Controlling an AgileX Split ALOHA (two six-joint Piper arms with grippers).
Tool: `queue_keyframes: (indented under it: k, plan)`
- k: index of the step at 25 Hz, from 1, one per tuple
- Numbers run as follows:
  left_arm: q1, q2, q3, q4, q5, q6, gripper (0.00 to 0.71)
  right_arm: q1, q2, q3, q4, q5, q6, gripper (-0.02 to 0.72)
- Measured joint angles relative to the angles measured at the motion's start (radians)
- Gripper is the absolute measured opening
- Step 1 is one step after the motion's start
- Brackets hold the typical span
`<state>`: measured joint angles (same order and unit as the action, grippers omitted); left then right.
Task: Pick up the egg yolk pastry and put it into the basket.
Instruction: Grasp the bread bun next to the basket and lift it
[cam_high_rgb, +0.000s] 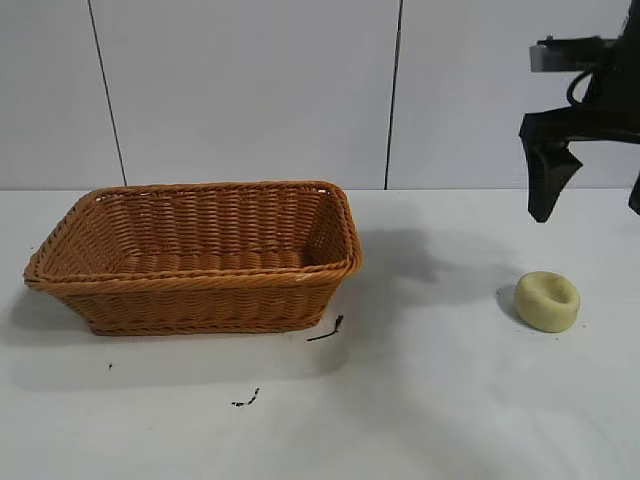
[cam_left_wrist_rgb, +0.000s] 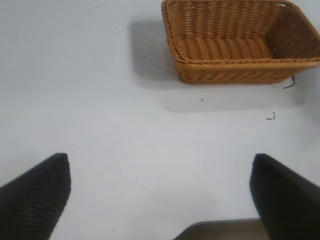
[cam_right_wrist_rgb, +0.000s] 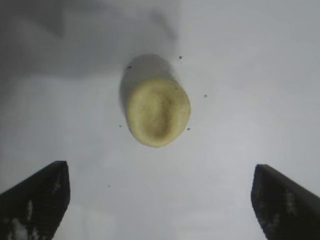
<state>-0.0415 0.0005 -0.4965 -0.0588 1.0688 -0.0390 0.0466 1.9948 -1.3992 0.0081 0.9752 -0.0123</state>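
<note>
Small dark specks (cam_high_rgb: 246, 400) and a thin black scrap (cam_high_rgb: 326, 331) are lying nearest on the white bench (cam_high_rgb: 440, 400), just in front of the basket (cam_high_rgb: 195, 255), which is sitting on the left half with its hollow showing nothing inside. Well apart from it, on the right half, the egg yolk pastry (cam_high_rgb: 547, 301) is resting flat, dimpled side up, untouched. Above and slightly behind it the right pincer (cam_high_rgb: 590, 205) is hanging in the air with its fingers spread wide, and its wrist view is showing the pastry (cam_right_wrist_rgb: 157, 111) lying ahead of the two tips rather than between them. Judging from that offset, a straight descent risks one finger landing on the puck or nudging it aside; the smooth round body could also squirt out of a squeeze, or be dented if it is soft. The carry leftward risks clipping the basket's flared rim. Off to the left, the left pincer (cam_left_wrist_rgb: 160, 192) is idling above bare bench, also spread. Behind everything a pale panelled wall (cam_high_rgb: 250, 90) is closing the scene.
</note>
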Motion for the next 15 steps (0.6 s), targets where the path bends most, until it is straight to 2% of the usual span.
queue_keyframes:
  k: [9,15]
  plan:
    - [0.0,0.0,0.0,0.0,0.0,0.0,0.695,0.0,0.092,0.0,0.016,-0.115,-0.014,0.686]
    - [0.0,0.0,0.0,0.0,0.0,0.0,0.695,0.0,0.159,0.0,0.029,-0.131,-0.022,0.686]
